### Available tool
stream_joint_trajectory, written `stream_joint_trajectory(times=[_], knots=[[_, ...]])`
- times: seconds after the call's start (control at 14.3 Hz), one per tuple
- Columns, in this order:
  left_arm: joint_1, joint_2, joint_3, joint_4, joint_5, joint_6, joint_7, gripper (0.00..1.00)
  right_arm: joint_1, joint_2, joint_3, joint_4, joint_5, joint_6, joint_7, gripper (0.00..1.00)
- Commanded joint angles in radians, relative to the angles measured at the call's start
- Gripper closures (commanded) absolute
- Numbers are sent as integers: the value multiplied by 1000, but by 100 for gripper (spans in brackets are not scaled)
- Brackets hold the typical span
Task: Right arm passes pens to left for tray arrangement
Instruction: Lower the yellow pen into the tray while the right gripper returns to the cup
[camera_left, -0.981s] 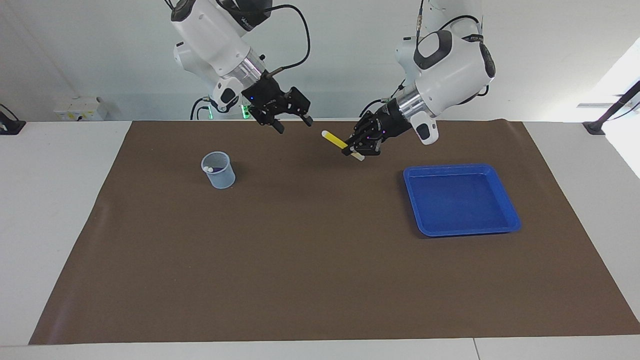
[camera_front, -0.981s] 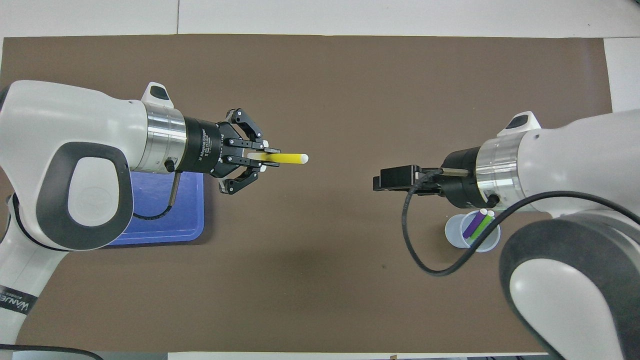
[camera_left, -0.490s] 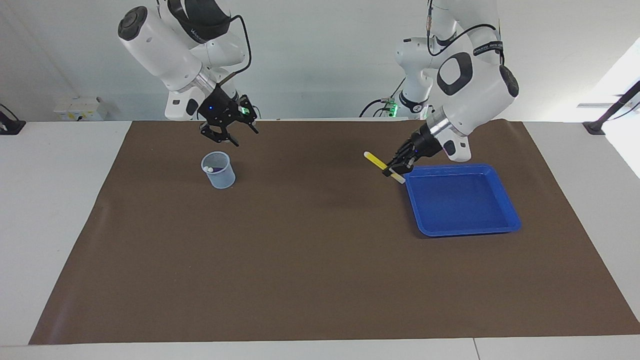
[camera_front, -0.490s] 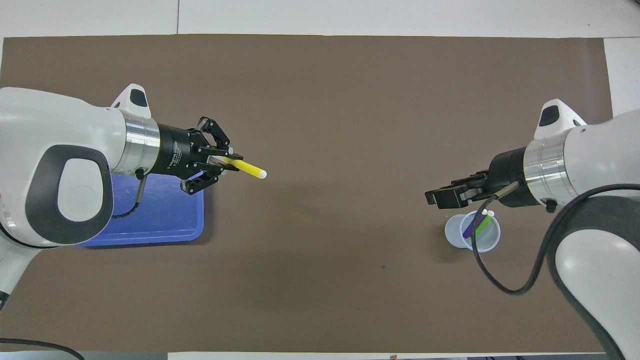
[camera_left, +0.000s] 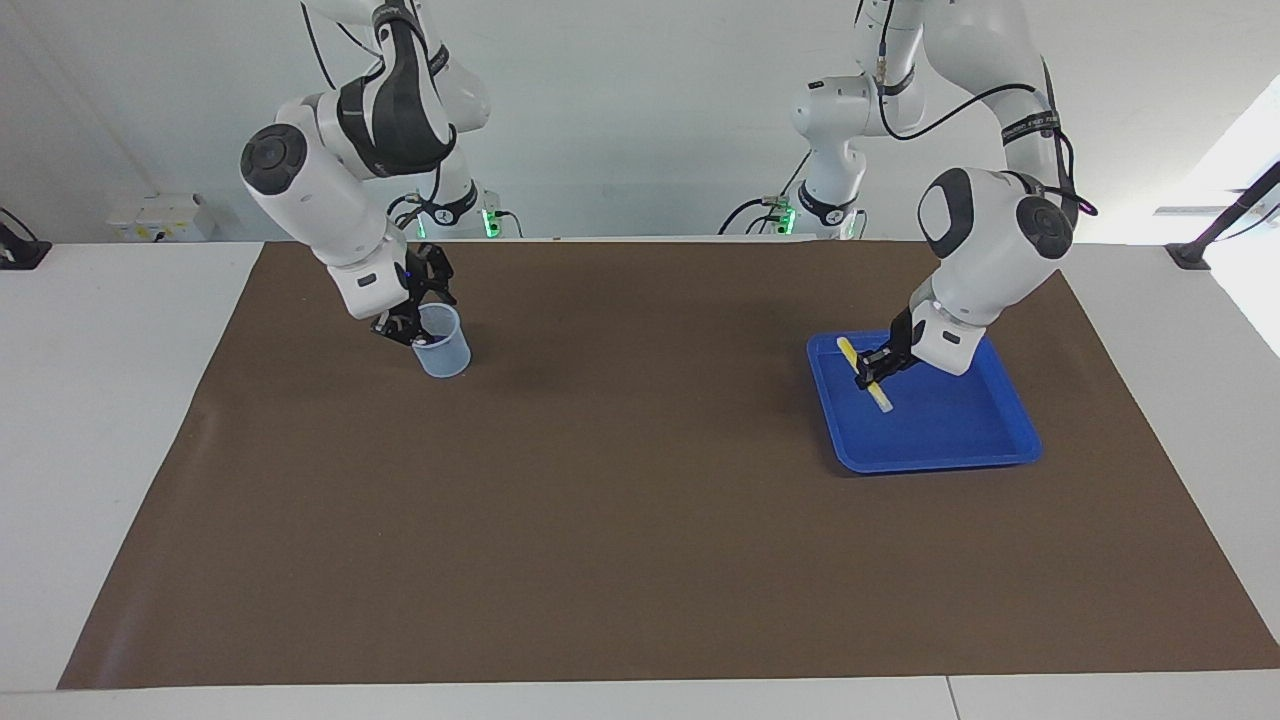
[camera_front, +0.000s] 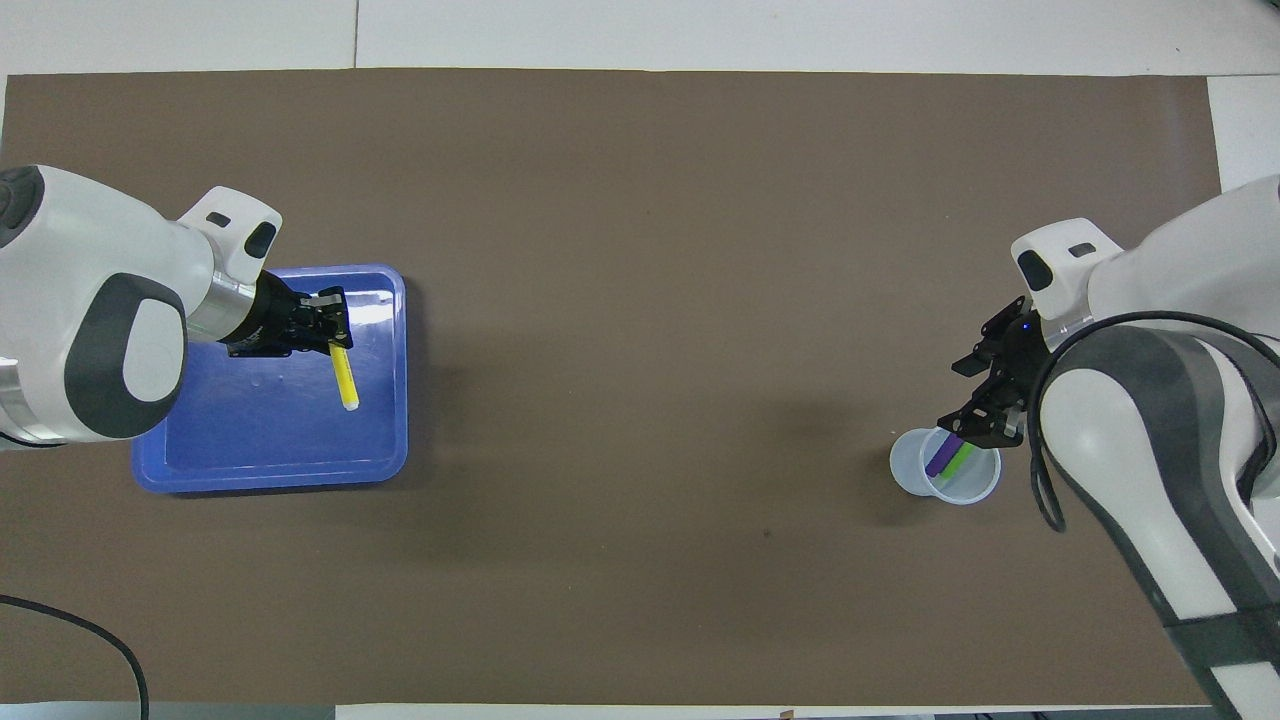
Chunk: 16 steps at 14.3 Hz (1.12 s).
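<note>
Left gripper (camera_left: 876, 377), right of centre in the facing view, is clamped on the slim yellow marker pen (camera_front: 344, 377) low over the shallow square bright-blue plastic tray (camera_left: 1000, 445). You see the pen's long axis tilted, pale end down toward the tray floor; whether it touches, you cannot tell

Right gripper (camera_front: 985, 405) hangs at the rim of the small translucent cup (camera_front: 912, 478) at lower right of the overhead view, directly above the purple pen (camera_front: 941, 457) and bright green pen (camera_front: 960, 460); its fingers are part open

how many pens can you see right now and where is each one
3. The yellow pen is over the tray, held by the left gripper. The purple pen and green pen stand in the cup. More could be hidden under the right gripper.
</note>
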Motion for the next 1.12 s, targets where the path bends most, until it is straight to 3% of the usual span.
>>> stream_joint_trajectory(times=[0.0, 0.28, 0.42, 1.05], knots=[[2, 50, -6, 33, 113, 0, 103, 100, -23, -4, 14, -65, -17, 65, -64, 35], [-10, 103, -7, 33, 213, 15, 163, 100, -30, -31, 14, -151, -17, 133, -130, 39], [-9, 107, -7, 13, 215, 23, 154, 100, -43, -37, 14, -161, -17, 133, -152, 56], [-13, 95, -7, -69, 214, 93, 25, 100, -64, -60, 14, -218, -13, 165, -176, 56]])
